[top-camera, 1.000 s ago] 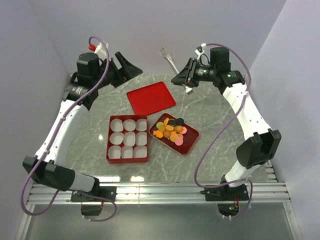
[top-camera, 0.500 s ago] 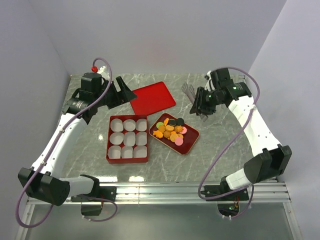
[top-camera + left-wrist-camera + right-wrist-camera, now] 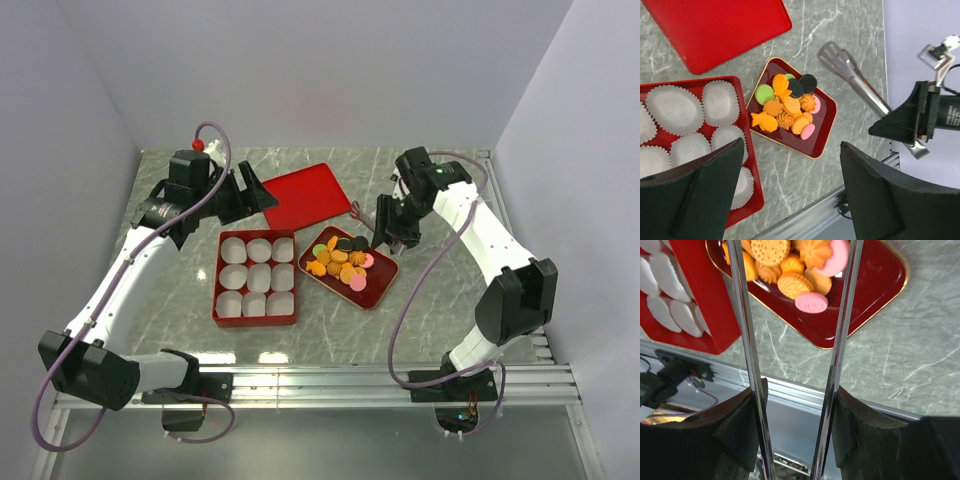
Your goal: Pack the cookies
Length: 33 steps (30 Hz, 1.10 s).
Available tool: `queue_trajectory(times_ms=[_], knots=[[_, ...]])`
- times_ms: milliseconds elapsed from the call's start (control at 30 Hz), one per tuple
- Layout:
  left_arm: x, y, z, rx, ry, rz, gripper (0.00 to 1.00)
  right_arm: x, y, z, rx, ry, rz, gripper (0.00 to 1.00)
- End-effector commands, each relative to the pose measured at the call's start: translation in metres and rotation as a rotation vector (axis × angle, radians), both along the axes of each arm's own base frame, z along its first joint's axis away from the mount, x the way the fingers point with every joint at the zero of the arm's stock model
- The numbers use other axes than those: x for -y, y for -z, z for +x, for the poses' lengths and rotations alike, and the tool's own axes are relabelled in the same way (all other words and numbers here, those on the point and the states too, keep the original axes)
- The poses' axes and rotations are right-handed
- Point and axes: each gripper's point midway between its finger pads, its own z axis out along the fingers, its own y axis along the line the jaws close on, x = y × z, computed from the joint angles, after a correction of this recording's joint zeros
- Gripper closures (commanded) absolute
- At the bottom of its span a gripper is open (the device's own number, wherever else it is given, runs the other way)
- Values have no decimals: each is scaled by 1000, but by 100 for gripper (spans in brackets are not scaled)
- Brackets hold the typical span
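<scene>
The cookies (image 3: 342,262) lie piled in a small dark-red tray (image 3: 378,284): orange, green, pink and black discs, some flower-shaped. They also show in the left wrist view (image 3: 787,107) and the right wrist view (image 3: 790,265). My right gripper (image 3: 392,228) is holding metal tongs (image 3: 358,213), just right of the tray. The two tong arms (image 3: 746,340) stay spread between my fingers (image 3: 795,410) and point over the cookies. My left gripper (image 3: 245,190) is open and empty (image 3: 791,165), above the table behind the box.
A red box (image 3: 216,300) with several white paper cups (image 3: 258,278) sits left of the tray. Its red lid (image 3: 300,195) lies flat behind. A metal rail (image 3: 320,378) runs along the near table edge. Walls close in on three sides.
My right arm has swung away from the back wall, bringing the tongs down beside the cookie tray. My left arm has lowered slightly toward the lid.
</scene>
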Motion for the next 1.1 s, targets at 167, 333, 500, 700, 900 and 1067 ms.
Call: queue_trajectory(times_ms=[167,333,500,700,900,1067], knots=[[-5,-12,3,22,-65,-16,17,-4,24,-16,-79,-76,-73,42],[1,-8,1,-19,-87,-87,19,2,26,-7,-62,-59,-146,42],[2,-8,-5,-13,-75,-104,18,2,38,-7,-73,-58,-169,42],[4,-11,-11,0,-27,-93,18,-9,41,-15,-83,-81,-178,42],[6,-2,-25,7,16,-98,18,-16,50,-17,-93,-42,-165,48],[7,1,-35,17,52,-104,18,-18,57,-18,-97,-18,-191,56]])
